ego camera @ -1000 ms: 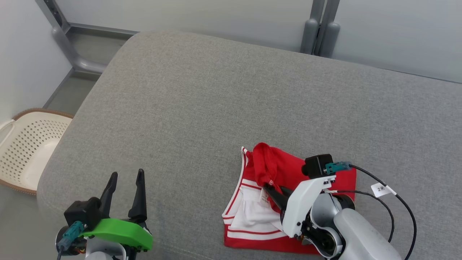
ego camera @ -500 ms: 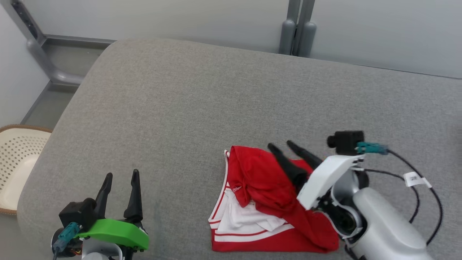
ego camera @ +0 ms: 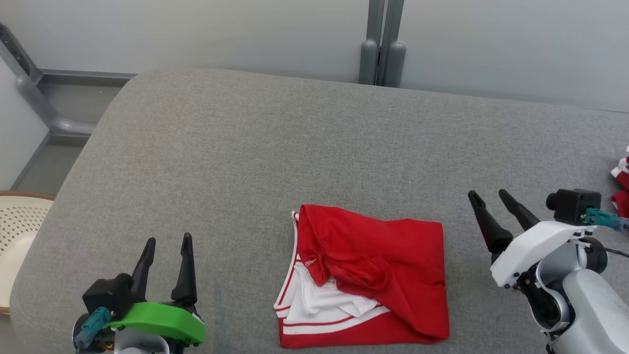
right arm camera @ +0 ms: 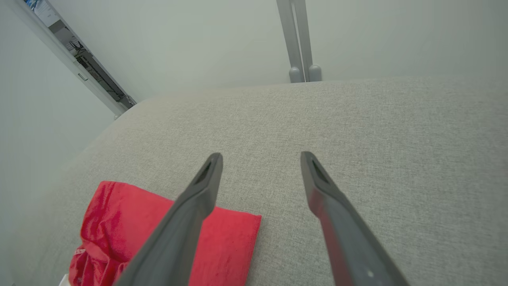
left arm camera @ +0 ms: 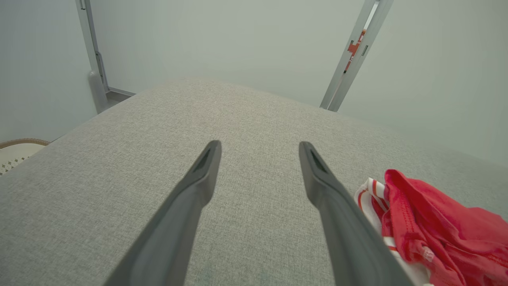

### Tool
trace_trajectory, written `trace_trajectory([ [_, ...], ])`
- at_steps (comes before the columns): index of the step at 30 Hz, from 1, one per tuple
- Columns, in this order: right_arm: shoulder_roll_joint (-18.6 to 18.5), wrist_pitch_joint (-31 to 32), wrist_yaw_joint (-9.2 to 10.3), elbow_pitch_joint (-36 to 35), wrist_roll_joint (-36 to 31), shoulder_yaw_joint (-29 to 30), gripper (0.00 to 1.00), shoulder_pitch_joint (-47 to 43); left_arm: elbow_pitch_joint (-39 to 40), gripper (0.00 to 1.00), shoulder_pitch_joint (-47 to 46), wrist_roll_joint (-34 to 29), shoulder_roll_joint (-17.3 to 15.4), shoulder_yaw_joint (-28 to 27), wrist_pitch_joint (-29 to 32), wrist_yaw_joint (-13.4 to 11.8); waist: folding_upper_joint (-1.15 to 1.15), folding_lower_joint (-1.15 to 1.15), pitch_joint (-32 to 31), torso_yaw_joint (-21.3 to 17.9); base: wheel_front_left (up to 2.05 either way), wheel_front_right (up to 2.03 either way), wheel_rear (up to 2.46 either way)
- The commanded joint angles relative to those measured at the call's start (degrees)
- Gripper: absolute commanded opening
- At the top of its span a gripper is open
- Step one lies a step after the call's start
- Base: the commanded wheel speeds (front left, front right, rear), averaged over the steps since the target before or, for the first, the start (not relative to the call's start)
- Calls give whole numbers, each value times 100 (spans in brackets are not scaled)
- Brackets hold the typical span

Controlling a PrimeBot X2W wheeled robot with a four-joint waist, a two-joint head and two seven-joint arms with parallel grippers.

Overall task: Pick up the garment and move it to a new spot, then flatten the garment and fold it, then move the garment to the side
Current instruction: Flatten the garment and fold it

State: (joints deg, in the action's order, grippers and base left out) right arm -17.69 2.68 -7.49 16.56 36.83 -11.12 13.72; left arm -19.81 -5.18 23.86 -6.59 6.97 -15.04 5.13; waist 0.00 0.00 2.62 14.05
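One change: right gripper (ego camera: 487,193) off garment (ego camera: 376,258), open, withdrawn rightward.

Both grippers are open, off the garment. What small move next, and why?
Probably lower the right gripper onto the right edge of the garment to grip it: it lies folded over on the cushion, ungripped, and that open gripper hovers just beside it.

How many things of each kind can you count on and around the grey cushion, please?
Red-and-white garment: 1
Red-and-white cloth, cut off at the right edge: 1
Perforated basket: 1
Pincers: 2 (left pincer, right pincer)
Total: 5
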Motion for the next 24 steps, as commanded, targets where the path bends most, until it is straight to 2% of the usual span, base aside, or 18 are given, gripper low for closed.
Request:
trace_trajectory([
  [1, 29, 36, 1, 74, -98, -42, 100, -59, 0, 100, 62, -65, -7, -9, -16, 43, 0, 0, 3, 35, 0, 0, 0],
  [3, 121, 118, 1, 229, -119, -160, 100, -47, -21, 100, 30, -64, -23, -3, -16, 47, 0, 0, 11, 99, 0, 0, 0],
  [4, 157, 150, 1, 300, -115, -224, 76, -42, -25, 100, 14, -64, -27, 2, -16, 45, 0, 0, 14, 127, 0, 0, 0],
  [6, 222, 246, 1, 471, -50, -427, 6, -51, -37, 100, -11, -64, -30, 5, -15, 54, 0, 0, 18, 197, 0, 0, 0],
  [7, 213, 294, 1, 566, -49, -523, 0, -60, -47, 100, -23, -64, -29, 12, -15, 61, 0, 0, 24, 236, 0, 0, 0],
  [14, 411, 645, 1, 932, 285, -1488, 0, -112, -90, 100, -24, -50, -45, -8, -16, 54, 0, 0, 72, 495, 0, 0, 0],
  [19, 599, 832, 1, 783, 630, -2360, 0, -199, -122, 100, -32, -43, -45, -14, -16, 68, 0, 0, 76, 564, 0, 0, 0],
  [24, 711, 756, 1, 617, 894, -3092, 0, -97, -109, 100, -20, -47, -32, -43, -16, 45, 0, 0, 63, 506, 0, 0, 0],
])
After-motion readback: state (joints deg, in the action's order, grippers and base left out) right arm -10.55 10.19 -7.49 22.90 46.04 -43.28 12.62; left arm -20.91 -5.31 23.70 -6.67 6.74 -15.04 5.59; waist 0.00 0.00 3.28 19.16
